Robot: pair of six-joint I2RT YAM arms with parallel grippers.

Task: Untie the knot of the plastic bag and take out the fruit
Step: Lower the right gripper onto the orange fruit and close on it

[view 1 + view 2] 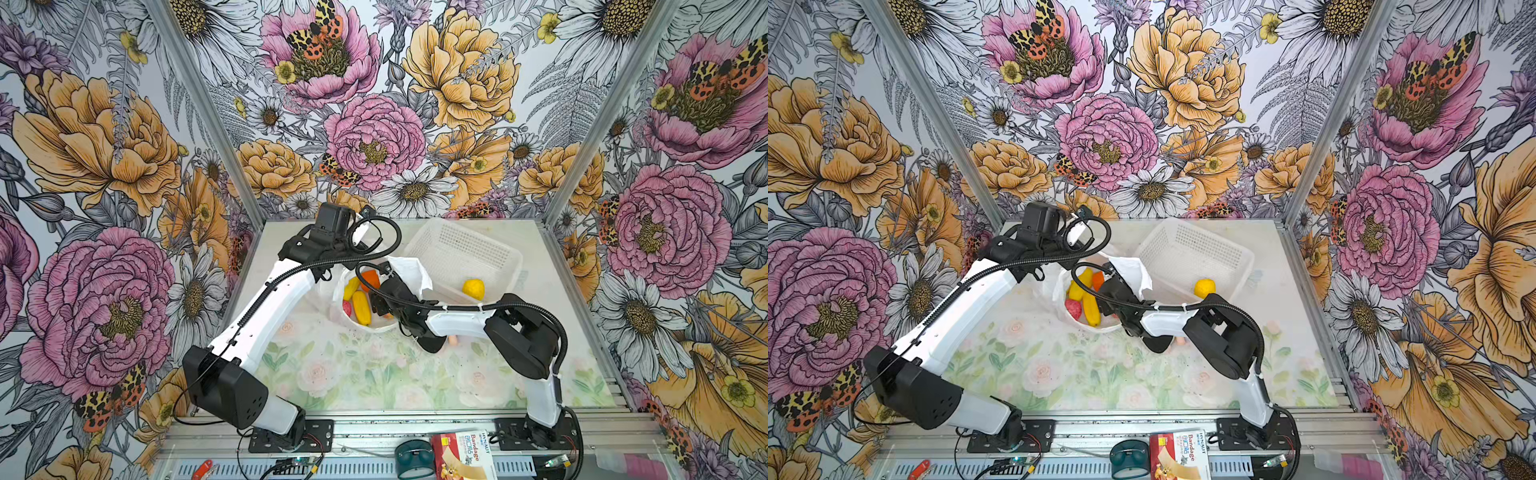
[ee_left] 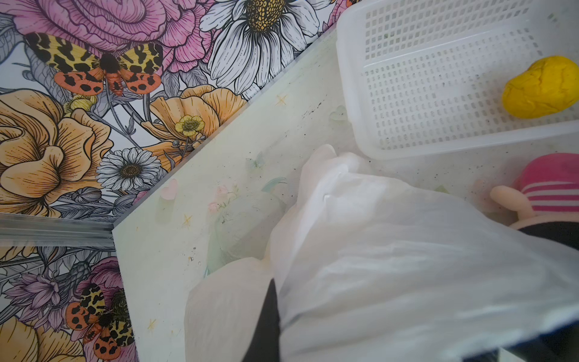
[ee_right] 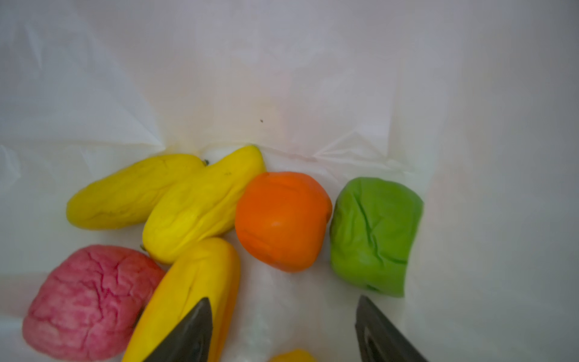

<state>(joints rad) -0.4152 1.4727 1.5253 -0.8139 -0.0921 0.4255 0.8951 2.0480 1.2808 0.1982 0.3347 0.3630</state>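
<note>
The plastic bag [image 1: 409,274] [image 1: 1133,274] stands in the middle of the table with its mouth wide open. The knot is out of view. Inside lies the fruit: yellow oblong ones [image 3: 200,203] [image 1: 361,307], an orange one [image 3: 282,219], a green one [image 3: 376,232] and a pink-red one [image 3: 91,301] [image 1: 1073,308]. My right gripper [image 3: 285,313] [image 1: 380,307] hangs open inside the mouth, just above the fruit; one fingertip [image 3: 197,329] overlaps a yellow fruit. My left gripper [image 2: 269,301] is shut on the bag's film [image 2: 407,266] at the bag's back left rim.
A white perforated basket [image 1: 517,259] [image 2: 354,94] stands right of the bag and holds one yellow fruit [image 1: 473,289] [image 2: 542,87]. A pink-striped doll [image 2: 551,188] lies beside the bag, under my right arm. A bandage box [image 1: 461,455] lies on the front rail.
</note>
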